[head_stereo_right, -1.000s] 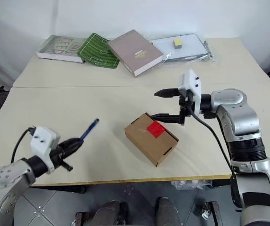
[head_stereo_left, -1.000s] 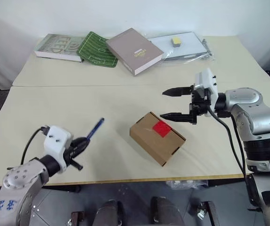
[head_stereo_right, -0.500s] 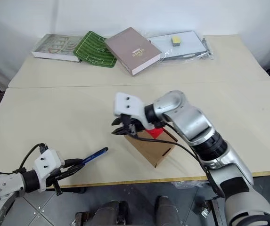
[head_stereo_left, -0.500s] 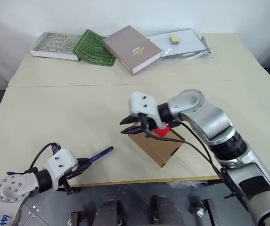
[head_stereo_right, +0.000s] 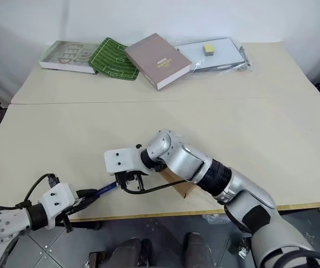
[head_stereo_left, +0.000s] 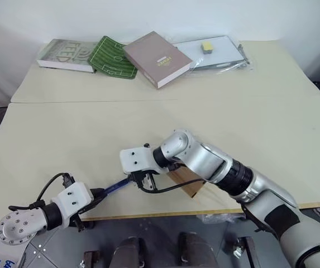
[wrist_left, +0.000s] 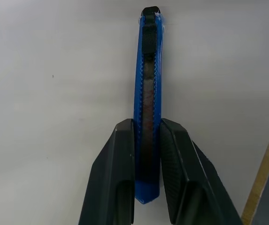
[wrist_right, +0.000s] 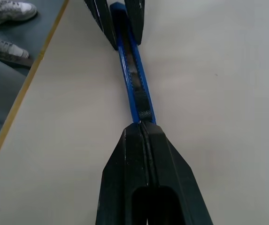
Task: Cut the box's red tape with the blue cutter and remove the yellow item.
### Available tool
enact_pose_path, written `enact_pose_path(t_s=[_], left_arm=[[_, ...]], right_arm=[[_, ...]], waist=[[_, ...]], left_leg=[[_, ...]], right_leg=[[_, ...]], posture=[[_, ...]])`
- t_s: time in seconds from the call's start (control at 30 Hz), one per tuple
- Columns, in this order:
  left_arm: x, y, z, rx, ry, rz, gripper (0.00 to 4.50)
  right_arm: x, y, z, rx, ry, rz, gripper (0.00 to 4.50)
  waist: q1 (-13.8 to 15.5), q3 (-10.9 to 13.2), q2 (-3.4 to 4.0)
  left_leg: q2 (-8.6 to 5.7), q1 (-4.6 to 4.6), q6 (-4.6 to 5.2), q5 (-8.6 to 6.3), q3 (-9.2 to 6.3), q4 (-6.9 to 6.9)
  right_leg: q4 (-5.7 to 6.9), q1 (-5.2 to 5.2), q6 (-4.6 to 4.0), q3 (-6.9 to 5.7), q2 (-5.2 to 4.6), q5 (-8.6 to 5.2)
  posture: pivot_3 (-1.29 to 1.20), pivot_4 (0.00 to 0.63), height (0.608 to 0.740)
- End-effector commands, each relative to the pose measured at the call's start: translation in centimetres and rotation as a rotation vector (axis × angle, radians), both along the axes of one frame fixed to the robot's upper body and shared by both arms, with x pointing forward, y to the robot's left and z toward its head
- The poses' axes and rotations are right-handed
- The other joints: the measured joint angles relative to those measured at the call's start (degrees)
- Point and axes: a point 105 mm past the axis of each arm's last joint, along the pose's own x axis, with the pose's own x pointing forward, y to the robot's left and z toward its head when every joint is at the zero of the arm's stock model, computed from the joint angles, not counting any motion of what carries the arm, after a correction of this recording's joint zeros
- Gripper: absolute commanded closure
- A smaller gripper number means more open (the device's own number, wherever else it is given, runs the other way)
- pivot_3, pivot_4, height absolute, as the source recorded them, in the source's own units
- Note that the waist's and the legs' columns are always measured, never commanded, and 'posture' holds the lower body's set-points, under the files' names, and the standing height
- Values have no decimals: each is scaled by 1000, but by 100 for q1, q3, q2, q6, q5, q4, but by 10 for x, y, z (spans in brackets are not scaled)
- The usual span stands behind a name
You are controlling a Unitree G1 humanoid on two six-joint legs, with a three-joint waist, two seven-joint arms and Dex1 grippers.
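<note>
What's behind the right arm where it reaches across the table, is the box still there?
A corner of the brown box shows under the right arm near the table edge. The arm covers the rest, so its red tape cannot be seen. The right gripper is at the tip of the blue cutter.

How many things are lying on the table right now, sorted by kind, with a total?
Books: 2, grey-green, brown-grey
Green pitch-patterned mat: 1
Clear plastic sleeve: 1
Pale yellow block: 1
Cardboard box: 1
Total: 6
</note>
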Motion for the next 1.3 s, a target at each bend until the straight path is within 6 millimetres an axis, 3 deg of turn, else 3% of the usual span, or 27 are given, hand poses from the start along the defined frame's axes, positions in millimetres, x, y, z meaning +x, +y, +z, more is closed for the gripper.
enact_pose_path(t_s=[0.03,0.17,0.4,0.67,0.83,1.1,1.3], left_arm=[[-5,-2,-10,-6,43,-5,4002],[-5,-3,-10,-10,41,-6,4002],[-5,-1,-9,-10,36,5,4002],[-4,-4,-6,-24,25,2,4002],[-4,-5,-6,-26,22,0,4002],[-3,-5,-6,-24,30,-15,4002],[0,-4,-6,-21,31,-23,4002]], right_arm=[[-1,10,5,7,-35,48,4477],[3,12,-4,-21,-49,59,4477],[-7,18,-11,-32,-28,138,4477],[-19,39,-15,16,36,158,4477],[-16,48,-14,43,18,141,4477],[-13,24,15,85,-23,153,4477],[-1,11,9,73,-6,91,4477]], waist=[[0,0,0],[-4,0,0],[-10,-1,2],[-13,-1,2],[-12,-1,2],[1,-1,2],[-13,-1,2]], left_leg=[[0,0,0,0,-1,2],[0,0,0,0,-1,4],[0,7,0,0,-2,6],[1,11,-1,0,-1,8],[1,12,-2,-1,-2,9],[-1,10,-4,-3,-5,15],[4,10,-4,-4,-3,16]], right_leg=[[3,1,0,-1,0,0],[6,0,0,-1,0,0],[23,0,0,-3,0,0],[31,1,-1,-2,-2,0],[33,1,-2,-2,-3,1],[33,1,-2,-2,-5,1],[33,1,-2,-8,-2,1]], posture=[[0,150,740],[0,150,740],[0,150,740],[0,150,740],[0,150,740],[0,150,740],[0,150,740]])
